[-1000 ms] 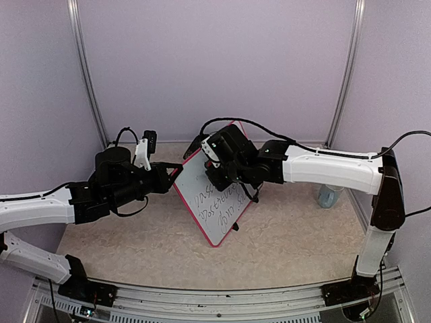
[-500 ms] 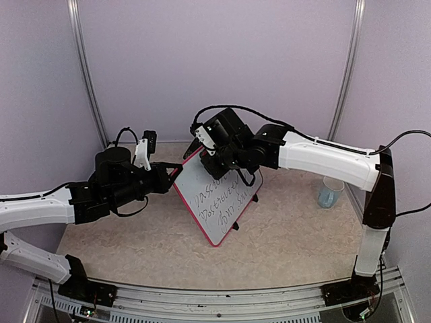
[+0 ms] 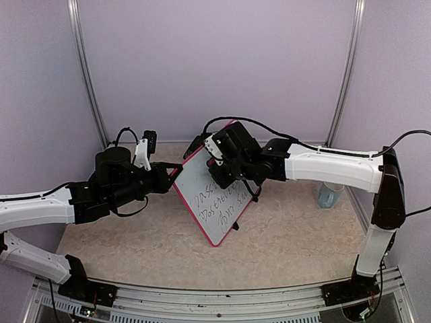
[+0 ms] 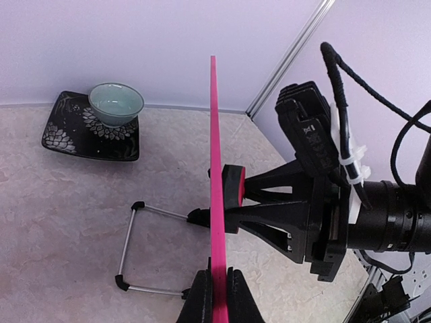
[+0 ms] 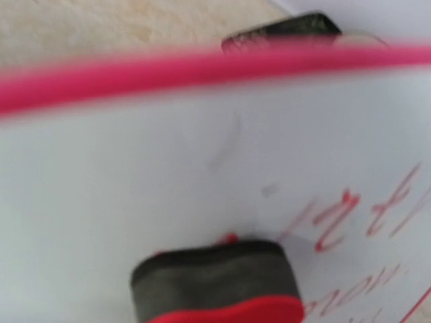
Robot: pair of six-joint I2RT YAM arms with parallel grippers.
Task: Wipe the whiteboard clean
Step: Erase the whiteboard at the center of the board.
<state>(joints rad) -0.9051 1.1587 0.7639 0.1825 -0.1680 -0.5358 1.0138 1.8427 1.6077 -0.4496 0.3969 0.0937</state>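
Observation:
The whiteboard (image 3: 217,214) stands tilted up on the table, pink-framed, with handwriting across its lower half. My left gripper (image 3: 176,172) is shut on its left edge; in the left wrist view the pink frame (image 4: 214,134) runs edge-on between my fingertips (image 4: 202,289). My right gripper (image 3: 221,179) is shut on a red eraser (image 4: 234,190) and presses it against the board's face. In the right wrist view the eraser's dark felt (image 5: 217,276) lies flat on the white surface (image 5: 135,168), just left of red writing (image 5: 337,215).
A pale green bowl (image 4: 116,103) sits on a black patterned plate (image 4: 64,131) at the back of the table. A wire stand (image 4: 131,249) lies on the table behind the board. A blue cup (image 3: 328,196) stands at the right, behind my right arm.
My right gripper slid the eraser up toward the board's top corner, then back down and right. The left gripper and the board have stayed put.

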